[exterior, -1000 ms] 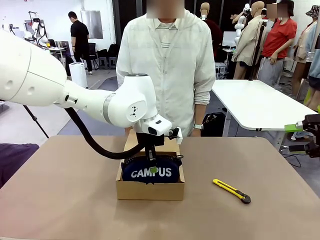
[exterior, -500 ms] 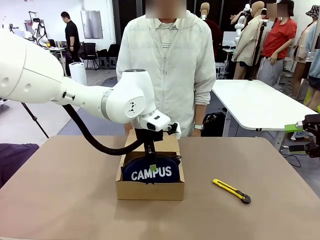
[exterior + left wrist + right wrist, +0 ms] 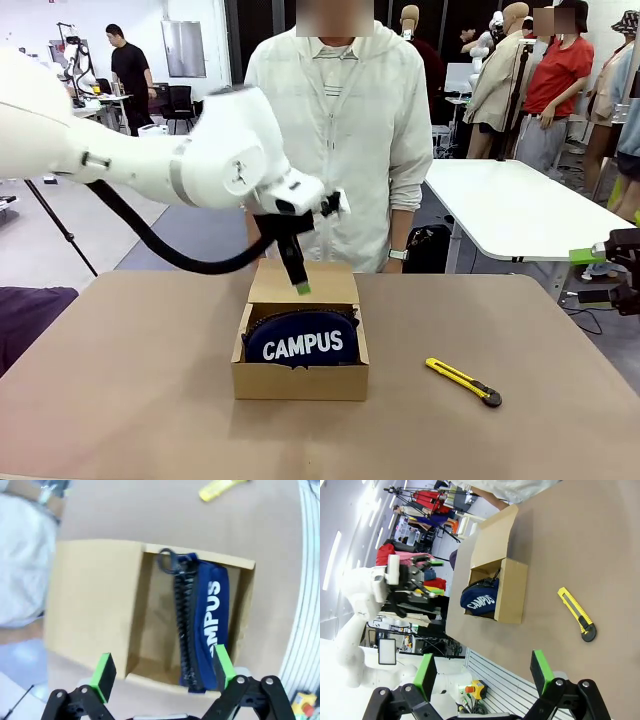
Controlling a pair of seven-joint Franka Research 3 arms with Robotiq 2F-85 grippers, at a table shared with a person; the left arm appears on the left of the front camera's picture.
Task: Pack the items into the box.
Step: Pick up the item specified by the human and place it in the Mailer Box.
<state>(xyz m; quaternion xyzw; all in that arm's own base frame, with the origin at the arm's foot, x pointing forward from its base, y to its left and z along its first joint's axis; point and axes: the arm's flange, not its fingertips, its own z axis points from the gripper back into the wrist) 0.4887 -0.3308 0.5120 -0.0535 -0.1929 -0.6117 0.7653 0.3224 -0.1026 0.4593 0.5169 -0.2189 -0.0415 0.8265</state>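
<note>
Box [image 3: 300, 382] front wall hides the lower edge of the pouch [image 3: 303, 345] lying inside it; left gripper [image 3: 300, 288] hangs above, jaws wide, empty; right gripper [image 3: 483, 671] likewise spread, empty; brown table [image 3: 130, 380], utility knife [image 3: 463, 381] beside the box; cluttered workshop behind.

Open room above the box, some inside it
The box [image 3: 300, 381] is open on top, but the blue pouch [image 3: 302, 345] fills about half of it, leaving a wide gap along the back wall. The left gripper [image 3: 300, 286] hangs over the lid flap [image 3: 335, 285], jaws wide apart, and the person [image 3: 335, 130] stands close behind. The table [image 3: 120, 380] has wide free room on the left; on the right lies a yellow knife [image 3: 463, 381], well apart from the box
</note>
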